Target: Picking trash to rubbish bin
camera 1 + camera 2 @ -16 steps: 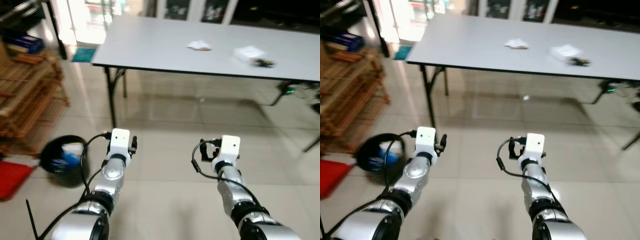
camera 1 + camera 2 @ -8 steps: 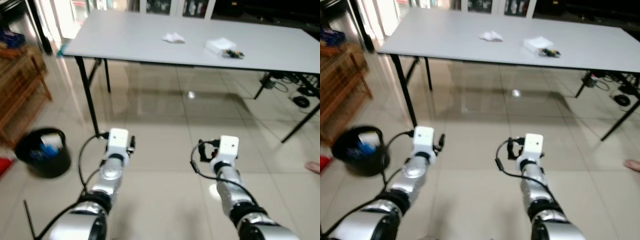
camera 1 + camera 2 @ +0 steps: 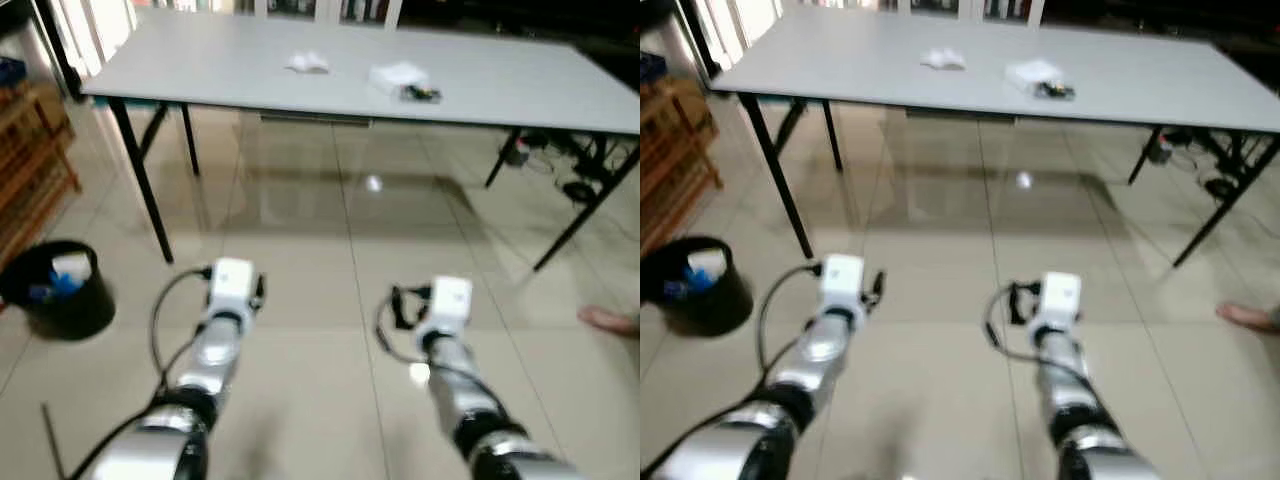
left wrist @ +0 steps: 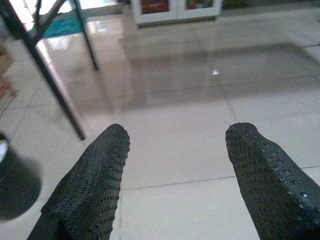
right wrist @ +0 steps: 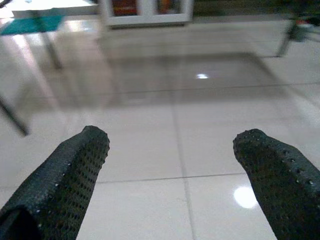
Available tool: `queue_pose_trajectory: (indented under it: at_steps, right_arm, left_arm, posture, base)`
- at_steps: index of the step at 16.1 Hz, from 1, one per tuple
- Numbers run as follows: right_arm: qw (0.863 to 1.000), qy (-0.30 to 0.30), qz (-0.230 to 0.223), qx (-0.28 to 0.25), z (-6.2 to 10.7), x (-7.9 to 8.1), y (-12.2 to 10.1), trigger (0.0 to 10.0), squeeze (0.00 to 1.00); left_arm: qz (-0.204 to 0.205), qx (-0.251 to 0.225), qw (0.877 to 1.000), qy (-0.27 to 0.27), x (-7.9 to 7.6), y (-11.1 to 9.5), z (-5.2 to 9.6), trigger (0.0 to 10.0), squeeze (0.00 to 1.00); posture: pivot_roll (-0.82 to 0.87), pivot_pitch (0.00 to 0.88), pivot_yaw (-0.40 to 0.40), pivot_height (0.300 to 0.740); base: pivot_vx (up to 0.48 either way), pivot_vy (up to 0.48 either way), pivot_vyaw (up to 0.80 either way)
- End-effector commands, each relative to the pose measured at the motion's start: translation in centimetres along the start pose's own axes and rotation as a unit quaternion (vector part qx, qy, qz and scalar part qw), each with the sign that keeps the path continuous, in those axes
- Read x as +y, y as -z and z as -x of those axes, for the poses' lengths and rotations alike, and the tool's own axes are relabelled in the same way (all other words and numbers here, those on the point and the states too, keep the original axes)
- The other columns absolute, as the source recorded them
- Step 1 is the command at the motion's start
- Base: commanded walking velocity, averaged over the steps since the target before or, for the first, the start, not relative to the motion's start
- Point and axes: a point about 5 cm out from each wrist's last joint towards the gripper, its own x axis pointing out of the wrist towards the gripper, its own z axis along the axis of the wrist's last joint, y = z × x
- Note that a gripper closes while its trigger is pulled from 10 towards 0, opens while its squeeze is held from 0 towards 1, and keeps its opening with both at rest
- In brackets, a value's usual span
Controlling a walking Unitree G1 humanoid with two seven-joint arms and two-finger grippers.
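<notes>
A crumpled white piece of trash (image 3: 307, 63) lies on the grey folding table (image 3: 200, 70), and a white packet with small dark items (image 3: 402, 78) sits just right of it. The black rubbish bin (image 3: 55, 290) stands on the floor at the far left with some trash inside. My left arm (image 3: 232, 290) and right arm (image 3: 448, 303) are held out low over the tiled floor, well short of the table. The left gripper (image 4: 175, 145) is open over bare tiles, with nothing between its fingers (image 4: 95, 175). The right gripper (image 5: 172, 145) is open too, and holds nothing.
A wooden rack (image 3: 35, 150) stands at the left beyond the bin. Black table legs (image 3: 145, 190) come down ahead left, and cables (image 3: 565, 185) lie under the table's right end. A person's foot (image 3: 608, 320) shows at the right edge. Open tiled floor lies ahead.
The camera has swung right and moved on: the bin and table have slid left in the picture and a foot has come into view. Both arms keep the same pose.
</notes>
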Motion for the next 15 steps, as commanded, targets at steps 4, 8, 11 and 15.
queue_pose_trajectory:
  at_steps: [4, 8, 11, 15]
  right_arm:
    - [1.000, -0.005, 0.014, -0.004, 0.0, -0.9, -0.3, 10.0, 0.00]
    - [1.000, -0.005, 0.012, -0.013, -0.4, -0.9, -1.1, 10.0, 0.00]
    - [0.997, 0.003, 0.005, -0.078, -1.2, -1.4, -4.2, 10.0, 0.00]
    - [0.991, 0.011, -0.001, -0.136, -1.9, -1.4, -7.2, 10.0, 0.00]
  left_arm:
    - [0.016, -0.009, 1.000, 0.020, -1.4, -0.5, 0.0, 10.0, 0.00]
    - [0.026, -0.028, 0.999, 0.031, -2.1, -0.9, 0.0, 10.0, 0.00]
    - [0.014, -0.076, 0.997, 0.016, -0.9, -3.0, -0.5, 10.0, 0.00]
    - [0.004, -0.131, 0.991, 0.021, -0.8, -5.7, -1.1, 10.0, 0.00]
  posture:
    - [-0.05, 0.010, -0.095, 0.740]
    - [-0.04, 0.002, -0.098, 0.740]
    - [-0.04, 0.000, -0.085, 0.740]
    - [-0.05, 0.000, -0.065, 0.740]
  base:
    - [0.000, 0.000, 0.00]
    - [0.000, 0.000, 0.00]
    - [0.199, 0.000, 0.00]
    - [0.480, 0.000, 0.00]
